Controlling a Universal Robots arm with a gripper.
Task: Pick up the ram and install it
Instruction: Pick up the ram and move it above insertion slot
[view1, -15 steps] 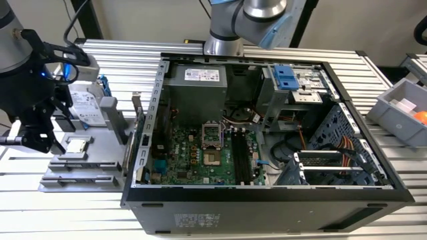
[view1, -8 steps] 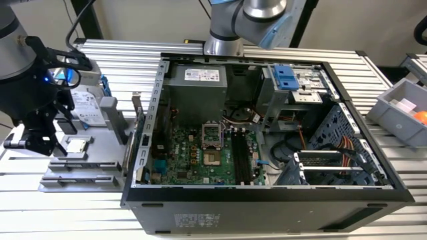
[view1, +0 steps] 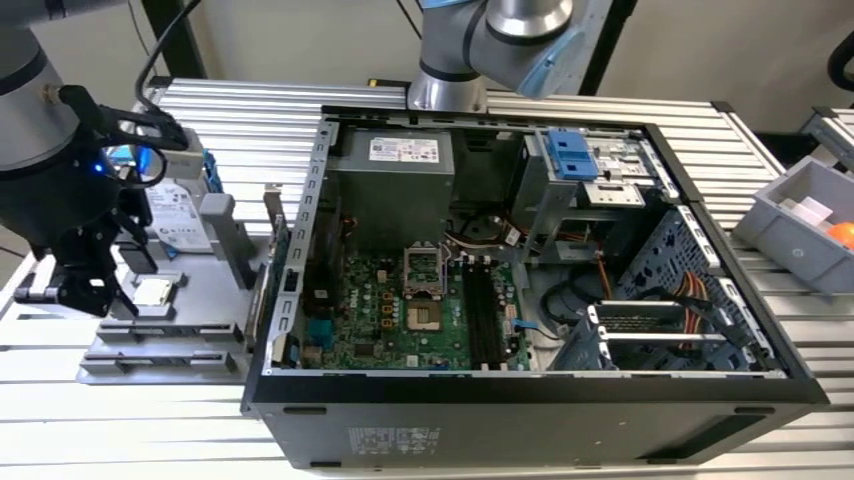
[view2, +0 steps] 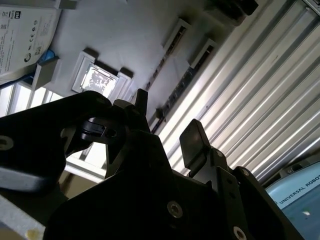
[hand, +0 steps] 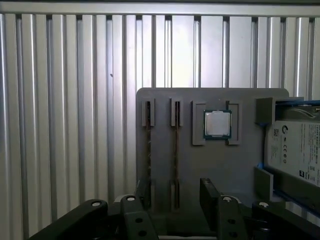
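Claw (hand: 170, 194): wide open, empty, over grey tray (hand: 210, 167). Ram (hand: 176, 150): on edge in tray slot beside CPU (hand: 217, 124). Tray, exterior view: nine o'clock of computer case (view1: 534, 425), on slatted worktop (view1: 267, 110).

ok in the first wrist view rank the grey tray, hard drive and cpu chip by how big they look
1. grey tray
2. hard drive, judged on its visible part, since the picture's edge cuts it off
3. cpu chip

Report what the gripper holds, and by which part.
Nothing is held. The gripper hangs open over the tray, and the ram stick sits untouched in its slot.
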